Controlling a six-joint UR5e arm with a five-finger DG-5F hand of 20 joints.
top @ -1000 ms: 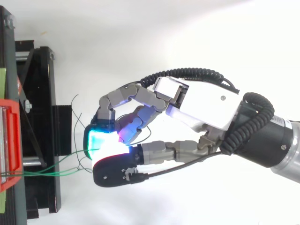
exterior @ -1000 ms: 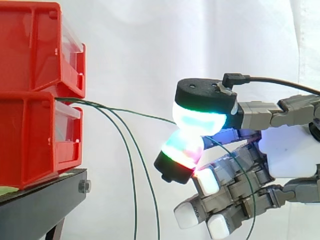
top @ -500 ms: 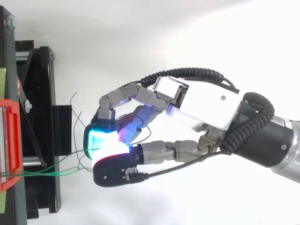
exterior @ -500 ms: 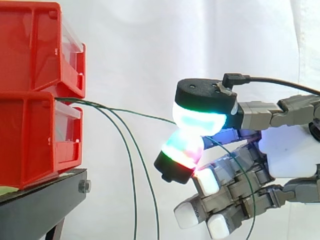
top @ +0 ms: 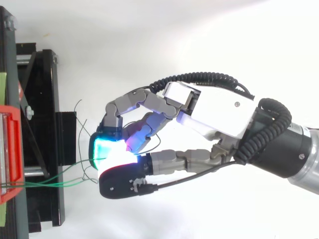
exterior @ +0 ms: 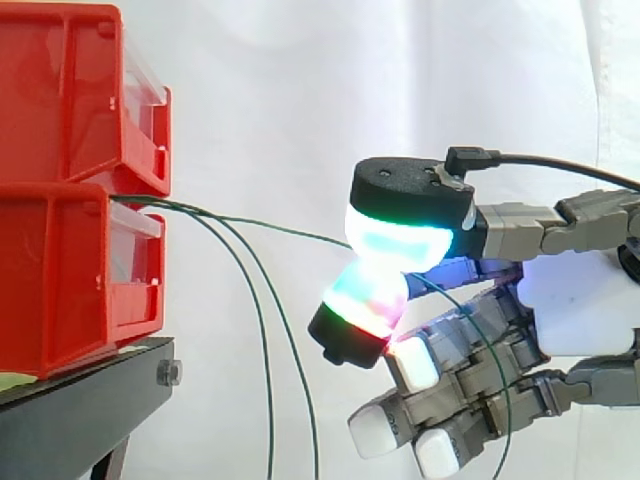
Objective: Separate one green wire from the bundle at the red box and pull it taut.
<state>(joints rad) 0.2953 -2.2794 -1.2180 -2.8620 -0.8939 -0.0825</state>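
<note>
Two red bins (exterior: 70, 280) are stacked on a black stand (exterior: 80, 410) at the left. Thin green wires come out between them. One green wire (exterior: 280, 228) runs nearly straight from the bins to my hand (exterior: 580, 310), where two glowing fingertips (exterior: 400, 240) pinch it. Past the pinch it loops down across the curled lower fingers. Two other green wires (exterior: 262, 330) sag from the bins and hang below the frame. In the top view my hand (top: 219, 112) reaches in from the right, and the wires (top: 75, 163) cross the stand towards its pads.
A white curtain backs the whole scene. In the top view the black stand (top: 45, 149) lies along the left edge, with the red bin (top: 10, 149) beyond it. Loose wire ends (top: 79, 114) curl just left of my fingertips.
</note>
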